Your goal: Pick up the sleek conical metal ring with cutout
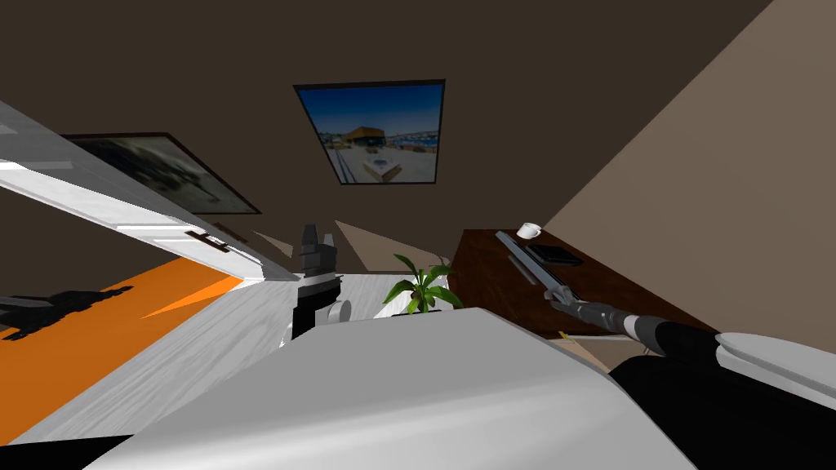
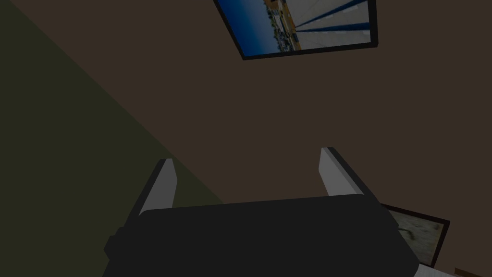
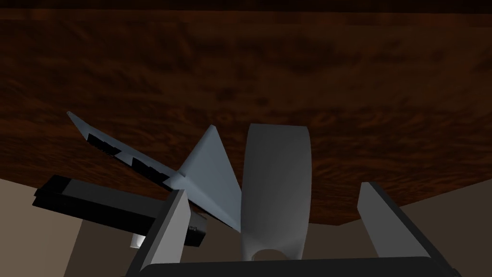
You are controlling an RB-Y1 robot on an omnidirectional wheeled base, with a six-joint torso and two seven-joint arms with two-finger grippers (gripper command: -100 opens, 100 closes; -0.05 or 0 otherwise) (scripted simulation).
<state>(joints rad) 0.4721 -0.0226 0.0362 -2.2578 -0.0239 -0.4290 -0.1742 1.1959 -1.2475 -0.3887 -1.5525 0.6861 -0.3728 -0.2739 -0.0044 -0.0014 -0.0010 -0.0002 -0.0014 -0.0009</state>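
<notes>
Dark brown wood grain marks the surface [image 3: 288,72] that the right arm reaches over, off to the robot's right in the head view. The ring [image 3: 276,158] lies on that wood. It is a plain grey tapering sleeve with a round opening at its narrow end, which points toward the end effector's body. It sits directly between the two fingers [image 3: 166,231] of the right end effector [image 3: 272,189]. Those fingers are spread wide and pinch nothing, with a gap between each one and the ring's flank.

A pale grey fin-shaped piece [image 3: 209,178] touches the ring on one side, and a thin strip [image 3: 115,154] with dark slots runs off from it. I cannot tell whether these belong to the ring or are separate things. A black slab [image 3: 91,199] lies just beyond the finger on that same side. In the head view a white cup [image 1: 529,230] stands farther back on the surface.

The left end effector [image 2: 246,156] is held up ahead of the chest, its fingers apart and empty.

By my reading the step in hand is the last of the approach — the ring is framed but not yet gripped. The next move probably calls for a short advance so the fingers flank the sleeve's wider part, then a squeeze. Two risks stand out: the tapered walls may slide out of a pinch set too near the narrow end, and the finger beside the fin may catch on it rather than on the ring — so a slight shift away from that side first seems wise.
</notes>
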